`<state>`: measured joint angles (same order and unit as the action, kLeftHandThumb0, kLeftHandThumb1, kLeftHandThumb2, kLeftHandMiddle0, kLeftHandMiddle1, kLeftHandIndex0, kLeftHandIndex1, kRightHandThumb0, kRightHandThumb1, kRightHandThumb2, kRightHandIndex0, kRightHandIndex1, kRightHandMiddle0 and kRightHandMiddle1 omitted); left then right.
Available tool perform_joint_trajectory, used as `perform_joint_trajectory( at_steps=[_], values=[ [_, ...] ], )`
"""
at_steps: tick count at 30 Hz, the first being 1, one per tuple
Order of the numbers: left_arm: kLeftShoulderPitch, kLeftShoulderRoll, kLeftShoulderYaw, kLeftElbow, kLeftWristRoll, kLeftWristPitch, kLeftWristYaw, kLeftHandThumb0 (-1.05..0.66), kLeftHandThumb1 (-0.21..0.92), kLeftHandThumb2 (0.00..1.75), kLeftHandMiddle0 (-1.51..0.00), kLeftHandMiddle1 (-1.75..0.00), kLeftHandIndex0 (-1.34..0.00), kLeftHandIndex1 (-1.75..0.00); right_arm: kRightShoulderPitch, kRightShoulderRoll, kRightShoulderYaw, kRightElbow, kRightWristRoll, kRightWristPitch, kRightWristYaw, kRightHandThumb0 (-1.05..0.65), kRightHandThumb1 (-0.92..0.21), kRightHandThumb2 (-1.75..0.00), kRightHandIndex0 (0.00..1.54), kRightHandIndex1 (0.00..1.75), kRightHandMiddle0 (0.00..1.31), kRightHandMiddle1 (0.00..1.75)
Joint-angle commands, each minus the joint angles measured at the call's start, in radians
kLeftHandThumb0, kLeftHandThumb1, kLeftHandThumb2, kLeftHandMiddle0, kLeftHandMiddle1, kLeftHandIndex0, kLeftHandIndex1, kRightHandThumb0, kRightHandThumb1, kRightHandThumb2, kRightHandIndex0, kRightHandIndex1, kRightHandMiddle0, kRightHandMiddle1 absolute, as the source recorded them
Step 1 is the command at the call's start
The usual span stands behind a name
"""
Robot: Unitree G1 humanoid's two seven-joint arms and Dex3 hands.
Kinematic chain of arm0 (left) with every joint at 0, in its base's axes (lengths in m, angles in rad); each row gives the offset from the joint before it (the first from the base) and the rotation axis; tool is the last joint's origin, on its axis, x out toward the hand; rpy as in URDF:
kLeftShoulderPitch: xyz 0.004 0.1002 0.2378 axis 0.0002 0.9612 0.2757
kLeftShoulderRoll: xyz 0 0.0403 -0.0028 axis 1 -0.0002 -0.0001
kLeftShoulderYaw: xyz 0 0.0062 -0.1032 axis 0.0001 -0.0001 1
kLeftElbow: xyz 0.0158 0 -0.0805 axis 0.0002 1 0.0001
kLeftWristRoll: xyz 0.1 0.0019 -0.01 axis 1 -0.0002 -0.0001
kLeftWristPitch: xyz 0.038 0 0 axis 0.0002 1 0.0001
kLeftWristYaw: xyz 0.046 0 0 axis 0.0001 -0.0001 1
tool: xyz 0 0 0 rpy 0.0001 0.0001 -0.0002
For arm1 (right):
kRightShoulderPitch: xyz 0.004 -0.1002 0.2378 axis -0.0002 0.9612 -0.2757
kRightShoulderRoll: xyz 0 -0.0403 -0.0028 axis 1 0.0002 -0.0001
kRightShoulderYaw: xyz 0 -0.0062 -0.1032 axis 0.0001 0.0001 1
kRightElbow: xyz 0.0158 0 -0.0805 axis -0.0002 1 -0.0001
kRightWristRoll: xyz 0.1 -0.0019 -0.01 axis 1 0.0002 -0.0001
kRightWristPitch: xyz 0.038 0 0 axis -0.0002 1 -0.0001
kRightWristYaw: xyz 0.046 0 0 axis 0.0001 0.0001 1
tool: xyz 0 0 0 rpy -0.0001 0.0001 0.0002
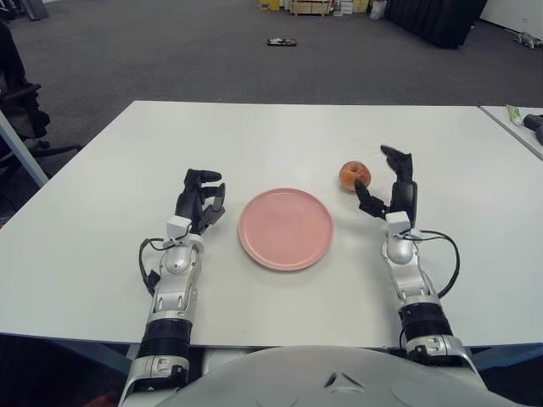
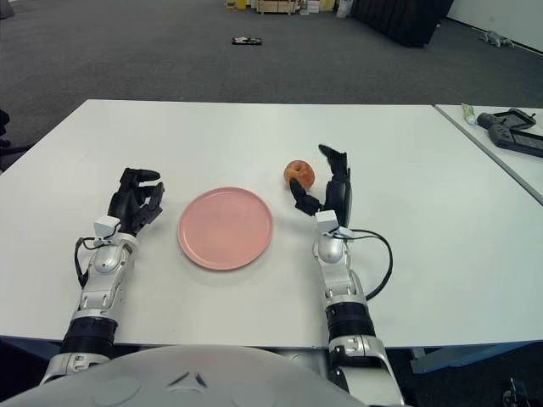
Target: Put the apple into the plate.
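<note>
Tabletop: apple beside right robot hand

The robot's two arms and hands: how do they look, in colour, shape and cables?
Both forearms are silver metal with black ring joints near the elbows. The left hand and right hand are black, three-fingered, each with a small white block at the wrist. A black cable loops beside the right wrist; another sits at the left.

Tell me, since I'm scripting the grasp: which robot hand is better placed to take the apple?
Right. The right robot hand is open just beside the apple; the left robot hand sits beside the plate, on its left side.
</note>
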<state>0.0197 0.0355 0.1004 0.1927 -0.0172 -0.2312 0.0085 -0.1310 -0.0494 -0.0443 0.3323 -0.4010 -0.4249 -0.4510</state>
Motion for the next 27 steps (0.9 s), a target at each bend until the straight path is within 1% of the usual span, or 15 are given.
perform_joint_trajectory(
  at_steps=[1,4,9,12,16,18,19,23,27],
  values=[
    [-0.001,0.002,0.0,-0.009,-0.004,0.0,-0.003,-0.35,0.92,0.53,-0.42,-1.53,-0.2,-1.75,-0.048,-0.021,0.011,-0.003,-0.025,0.039,-0.005,-0.85,-0.51,-0.85,0.0,0.06,0.0,0.14],
    [-0.002,0.001,-0.001,-0.006,-0.005,-0.001,-0.002,-0.35,0.92,0.53,-0.41,-1.52,-0.2,-1.75,-0.075,-0.048,0.019,-0.008,-0.028,0.074,0.028,-0.87,-0.49,-0.84,0.0,0.02,0.0,0.05],
    [-0.002,0.001,0.002,-0.006,-0.009,0.005,-0.001,-0.35,0.92,0.53,-0.4,-1.52,-0.2,-1.75,-0.118,-0.095,0.039,0.016,-0.046,0.123,0.062,-0.91,-0.49,-0.8,0.0,0.0,0.0,0.01],
    [-0.001,0.001,0.003,-0.006,-0.02,0.001,-0.01,-0.35,0.92,0.53,-0.4,-1.54,-0.2,-1.75,-0.16,-0.128,0.066,0.048,-0.084,0.197,0.094,-0.98,-0.5,-0.74,0.0,0.0,0.0,0.0],
    [-0.001,-0.001,0.003,-0.006,-0.021,0.006,-0.004,-0.35,0.92,0.53,-0.4,-1.55,-0.2,-1.75,-0.182,-0.138,0.088,0.052,-0.102,0.269,0.116,-1.0,-0.48,-0.69,0.0,0.0,0.0,0.0],
    [-0.001,-0.001,0.004,-0.005,-0.021,0.004,-0.003,-0.35,0.92,0.53,-0.4,-1.55,-0.2,-1.75,-0.205,-0.144,0.102,0.071,-0.113,0.307,0.124,-1.0,-0.47,-0.68,0.0,0.0,0.0,0.0],
    [-0.001,-0.002,0.004,-0.005,-0.021,0.003,-0.003,-0.35,0.92,0.53,-0.4,-1.55,-0.2,-1.75,-0.21,-0.146,0.107,0.075,-0.115,0.318,0.125,-1.0,-0.46,-0.68,0.0,0.0,0.0,0.0],
    [-0.006,0.003,-0.001,0.004,-0.003,-0.026,0.001,-0.35,0.92,0.53,-0.4,-1.54,-0.2,-1.75,-0.271,-0.162,0.126,0.158,-0.118,0.35,0.131,-1.02,-0.46,-0.67,0.0,0.0,0.0,0.0],
    [-0.002,0.004,-0.005,-0.003,0.01,-0.022,0.009,-0.35,0.92,0.53,-0.4,-1.53,-0.2,-1.75,-0.306,-0.174,0.14,0.198,-0.111,0.373,0.145,-1.04,-0.5,-0.62,0.0,0.0,0.0,0.0]
  ],
)
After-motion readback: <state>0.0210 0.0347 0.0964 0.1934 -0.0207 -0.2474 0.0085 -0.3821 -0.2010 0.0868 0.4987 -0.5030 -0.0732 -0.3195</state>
